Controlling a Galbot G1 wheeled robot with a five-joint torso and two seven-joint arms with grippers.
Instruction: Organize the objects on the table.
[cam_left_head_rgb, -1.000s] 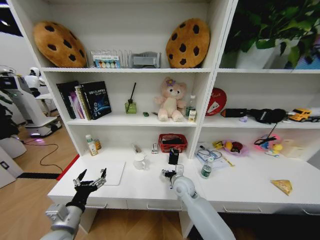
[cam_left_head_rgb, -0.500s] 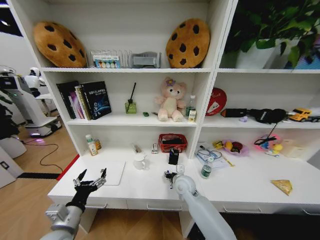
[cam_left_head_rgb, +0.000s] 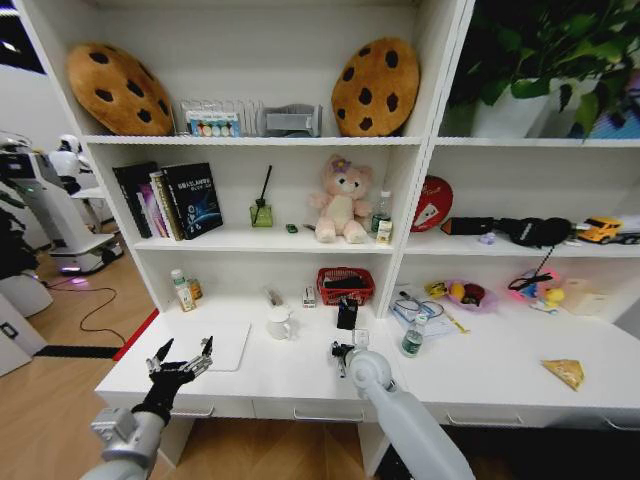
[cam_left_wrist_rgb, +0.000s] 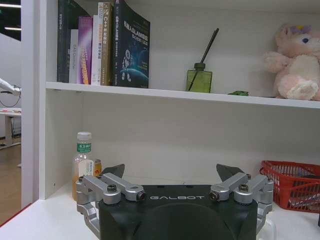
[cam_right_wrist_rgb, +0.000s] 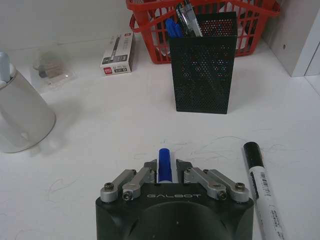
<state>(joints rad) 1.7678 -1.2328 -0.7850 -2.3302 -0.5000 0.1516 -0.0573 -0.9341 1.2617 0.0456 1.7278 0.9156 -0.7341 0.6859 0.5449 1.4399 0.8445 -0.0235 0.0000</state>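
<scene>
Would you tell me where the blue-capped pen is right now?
The blue-capped pen is between the right pincer's closing fingers, low over the white desk, just short of the black mesh pen holder, with a black-capped marker lying beside it.

- Right gripper (cam_left_head_rgb: 342, 352) is low over the desk (cam_left_head_rgb: 300, 375), near its middle; its fingers are closing on the blue-capped pen.
- Black holder (cam_left_head_rgb: 347, 313) stands just beyond that gripper, with the red basket (cam_left_head_rgb: 345, 285) farther behind.
- White mug (cam_left_head_rgb: 279, 322) sits beyond it and to its left.
- Clear bottle (cam_left_head_rgb: 412, 338) stands near it on its right.
- Yellow wedge (cam_left_head_rgb: 565, 372) lies well apart to the right.
- Left gripper (cam_left_head_rgb: 180, 362) hangs over the desk's front left edge, fingers spread, just in front of a flat white board (cam_left_head_rgb: 205, 345).
</scene>
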